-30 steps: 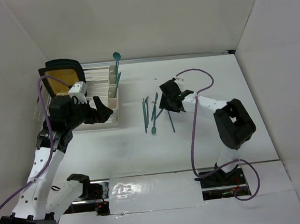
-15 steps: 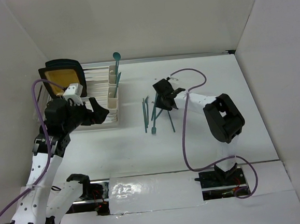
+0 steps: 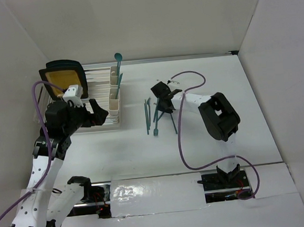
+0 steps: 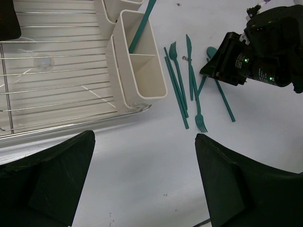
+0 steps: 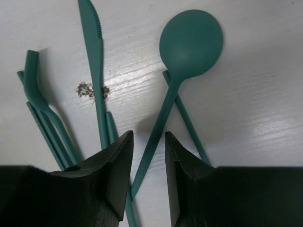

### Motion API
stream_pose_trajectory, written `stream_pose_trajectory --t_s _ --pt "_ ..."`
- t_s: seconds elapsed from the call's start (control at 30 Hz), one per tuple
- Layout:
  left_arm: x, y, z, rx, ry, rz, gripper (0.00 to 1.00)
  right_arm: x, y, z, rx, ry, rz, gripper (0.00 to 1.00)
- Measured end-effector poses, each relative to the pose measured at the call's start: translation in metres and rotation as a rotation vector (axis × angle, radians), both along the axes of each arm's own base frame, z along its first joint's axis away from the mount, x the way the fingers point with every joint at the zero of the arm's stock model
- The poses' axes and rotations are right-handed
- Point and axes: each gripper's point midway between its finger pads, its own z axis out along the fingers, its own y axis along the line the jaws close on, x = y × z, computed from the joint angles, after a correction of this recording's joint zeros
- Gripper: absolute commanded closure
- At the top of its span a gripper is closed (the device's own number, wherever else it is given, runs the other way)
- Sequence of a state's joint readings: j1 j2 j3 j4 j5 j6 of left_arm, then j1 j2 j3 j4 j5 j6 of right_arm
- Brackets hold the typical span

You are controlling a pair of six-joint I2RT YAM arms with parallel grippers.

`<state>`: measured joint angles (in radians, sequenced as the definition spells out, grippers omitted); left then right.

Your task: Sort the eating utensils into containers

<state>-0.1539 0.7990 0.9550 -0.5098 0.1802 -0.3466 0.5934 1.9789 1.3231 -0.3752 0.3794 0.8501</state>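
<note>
Teal plastic utensils (image 3: 146, 116) are lying loose in a small bundle on the white table (image 4: 142, 165), well apart from the cream containers (image 4: 152, 80) — this is the pile that is waiting to be sorted. The right arm's fingers (image 5: 111, 184) are hanging low over this bundle and are standing only a little apart, with the thin handle of the spoon (image 5: 191, 42) running down into the gap between them. They are not pinching it; some space is showing on both sides of the handle. I judge that they are placed so in order to close on the handle, which is crossing over another thin utensil there and may be easier to take. The knife (image 5: 94, 52) and the forks (image 5: 35, 90) are lying just beside, so a wider opening would risk catching them too.

The left arm's fingers (image 4: 52, 179) are spread wide and are holding nothing. They are hovering in front of the wire dish rack (image 4: 57, 85), beside the containers — probably waiting out of the way. Two teal utensils are already standing in the farther compartments, leaning on their rims; the nearest compartment is looking empty. Most of the sorting, in my judgement, is not yet done.
</note>
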Motion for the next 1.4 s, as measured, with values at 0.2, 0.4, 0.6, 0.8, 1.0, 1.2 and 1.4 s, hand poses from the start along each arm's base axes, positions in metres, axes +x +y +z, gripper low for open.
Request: stream_pose_trajectory --t_s 0.2,0.4,0.6,0.8,1.0,1.2,1.4 --pt "0.001 0.0 -0.001 0.004 0.003 -0.001 0.0 0.001 -0.005 -0.006 -0.023 0.007 -0.018 0.6" --pt "0.002 0.0 -0.004 0.006 0.012 -0.001 0.0 0.018 -0.008 -0.007 -0.048 -0.021 -0.036 0.7" --pt "0.004 0.0 -0.007 0.009 0.027 0.0 0.0 0.035 -0.02 -0.007 -0.087 -0.036 -0.052 0.78" --pt "0.004 0.0 -0.007 0.008 0.028 -0.001 0.0 0.039 -0.034 -0.008 -0.135 -0.037 -0.047 0.99" --pt "0.004 -0.001 -0.007 0.006 0.028 -0.004 0.0 0.039 -0.034 -0.007 -0.176 -0.039 0.039 1.0" --pt "0.003 -0.005 -0.003 -0.007 0.022 -0.028 0.0 0.03 -0.016 0.03 -0.079 -0.099 0.232 1.0" --pt "0.005 -0.01 0.008 -0.023 -0.011 -0.049 0.0 0.052 0.028 0.203 0.183 -0.573 0.417 1.0"
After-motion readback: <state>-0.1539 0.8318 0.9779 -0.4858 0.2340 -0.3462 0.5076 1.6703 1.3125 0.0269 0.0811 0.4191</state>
